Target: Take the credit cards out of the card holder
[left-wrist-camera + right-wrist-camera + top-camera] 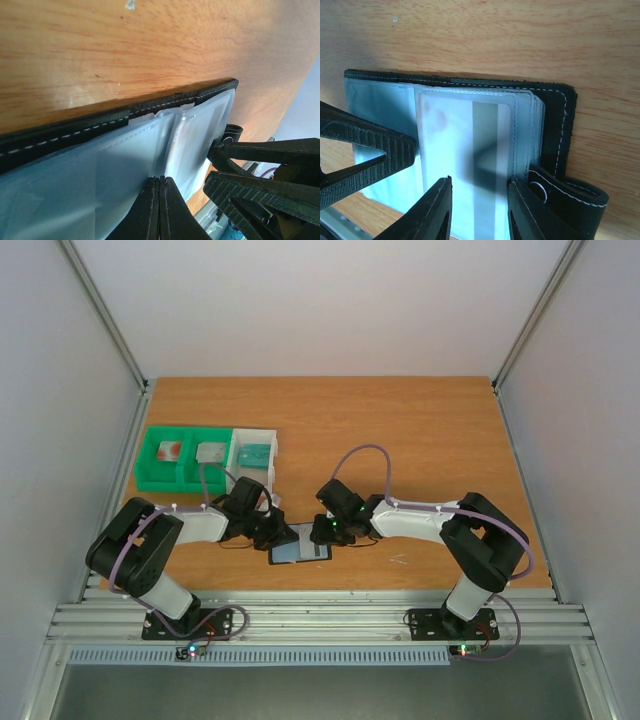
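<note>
Left gripper (160, 212) fingertips pressed together over card holder (90, 170) clear pockets; stitched black edge on worktop (150, 45); right gripper (212, 167) just beside.

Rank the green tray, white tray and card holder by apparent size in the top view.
Largest: green tray.
Then white tray and card holder. These two look close, and the holder is partly covered, so their order is unsure.

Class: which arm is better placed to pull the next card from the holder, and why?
Right: the right tool is open astride the pale card in the holder; the left tool is shut, tips against a clear pocket.
</note>
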`<state>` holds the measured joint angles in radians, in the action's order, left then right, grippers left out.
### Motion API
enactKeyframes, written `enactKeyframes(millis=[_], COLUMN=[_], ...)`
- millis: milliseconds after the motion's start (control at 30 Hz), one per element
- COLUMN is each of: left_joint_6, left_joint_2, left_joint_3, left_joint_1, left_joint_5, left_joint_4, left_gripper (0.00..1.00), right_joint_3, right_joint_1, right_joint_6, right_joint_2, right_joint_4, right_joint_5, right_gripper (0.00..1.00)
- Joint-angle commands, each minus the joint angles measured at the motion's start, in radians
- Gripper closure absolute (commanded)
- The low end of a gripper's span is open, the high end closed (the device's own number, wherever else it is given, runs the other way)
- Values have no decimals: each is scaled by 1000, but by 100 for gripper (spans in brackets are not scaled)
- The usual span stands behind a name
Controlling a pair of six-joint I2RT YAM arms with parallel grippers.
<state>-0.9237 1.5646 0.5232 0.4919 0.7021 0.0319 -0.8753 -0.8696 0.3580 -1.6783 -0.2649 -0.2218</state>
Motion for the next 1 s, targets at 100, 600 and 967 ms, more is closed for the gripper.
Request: enactKeyframes(millis=[100, 600, 967], left_joint_6=[9, 13, 11], left_joint_2=[20, 24, 25], left_joint_3=[-12, -11, -17], left_joint_1=[-4, -5, -4], left_joint_5=[-1, -1, -4], left_joint_4=[46, 44, 54], left_gripper=[100, 99, 100], right_joint_3=[-27, -31, -68], right_joint_1=[1, 1, 2], right_joint_6=[-5, -7, -11], right_joint_2=[-30, -7, -79], right_joint_4=[-27, -32, -36], right_joint_5=[19, 13, -28], right_gripper=[67, 67, 67])
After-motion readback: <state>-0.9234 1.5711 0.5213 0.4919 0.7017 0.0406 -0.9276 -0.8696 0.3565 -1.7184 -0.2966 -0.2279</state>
